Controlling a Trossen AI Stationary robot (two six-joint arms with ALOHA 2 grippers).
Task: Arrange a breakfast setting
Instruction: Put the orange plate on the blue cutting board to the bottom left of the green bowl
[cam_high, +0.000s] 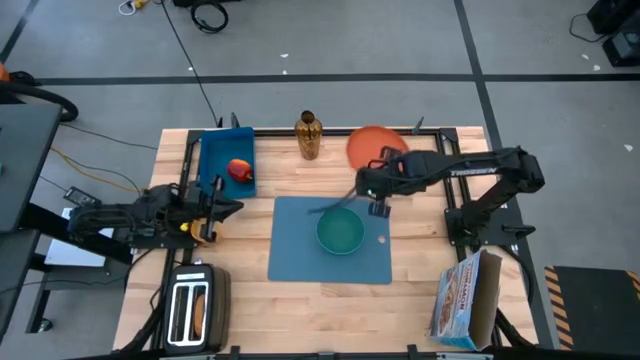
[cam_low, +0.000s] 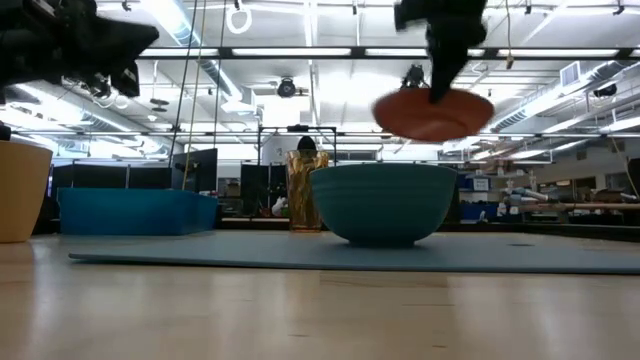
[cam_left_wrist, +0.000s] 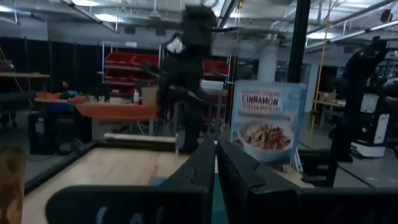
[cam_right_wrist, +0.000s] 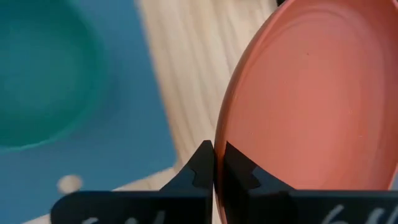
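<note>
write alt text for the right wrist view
The right end effector is shut on the rim of an orange plate, held above a wooden table. Beside it, a teal bowl sits on a blue placemat.

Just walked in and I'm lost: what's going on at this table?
The right gripper is pinching the rim of an orange plate and holding it in the air. A teal bowl sits on the blue placemat. The left gripper waits shut near the blue bin, which holds an apple.

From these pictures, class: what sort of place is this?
Probably a robotics lab or workshop: a wooden table with mounted arms, cables across a taped concrete floor, and red storage bins on shelving behind.
</note>
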